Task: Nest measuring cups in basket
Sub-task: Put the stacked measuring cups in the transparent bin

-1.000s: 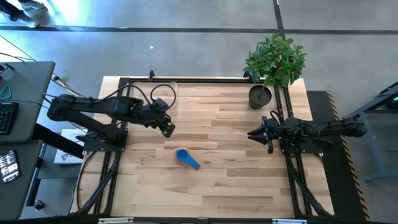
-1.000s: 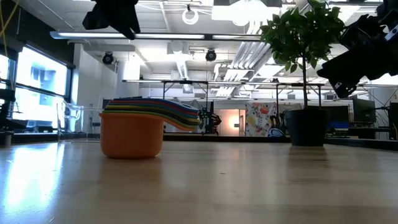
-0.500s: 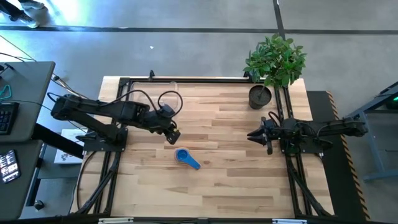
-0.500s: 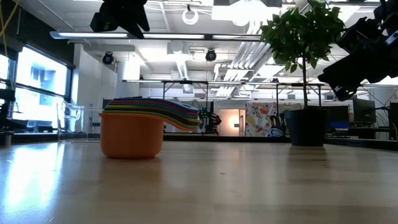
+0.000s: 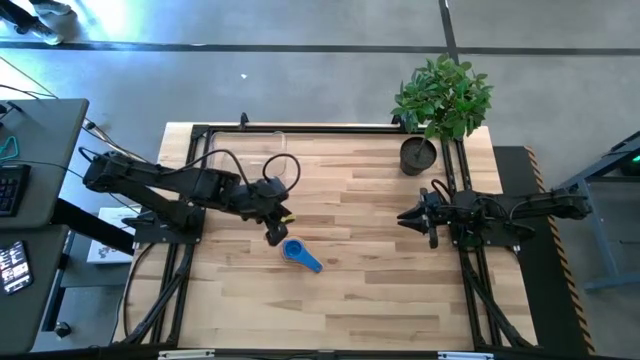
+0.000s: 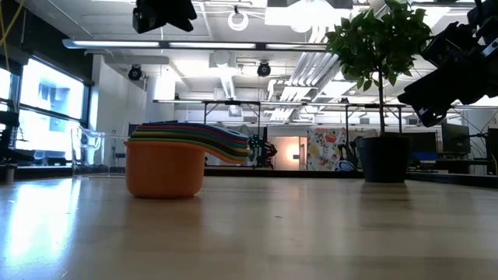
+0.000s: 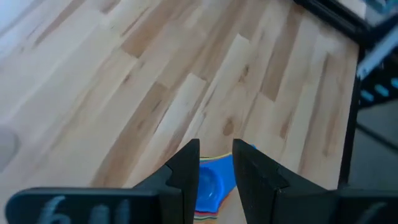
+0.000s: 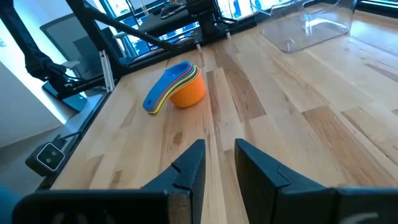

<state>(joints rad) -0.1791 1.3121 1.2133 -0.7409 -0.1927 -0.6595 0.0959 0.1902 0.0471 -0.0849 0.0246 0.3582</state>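
- Basket (image 5: pixel 262 160) of clear plastic sat empty at about ten o'clock on the surface (image 5: pixel 380 290), probably light and apt to slide if nudged.
- Left claw (image 5: pixel 274 232) hovered above and just at ten o'clock of the measuring cups (image 5: pixel 300 254), fingers (image 7: pixel 186 174) a narrow gap apart, holding nothing.
- Cups sat nested in one stack near the middle, blue on top, orange beneath; likely light, stiff and smooth, best pinched across the fanned handles or one rim.
- Right claw (image 5: pixel 404 216) waited at three o'clock, slightly parted and empty.
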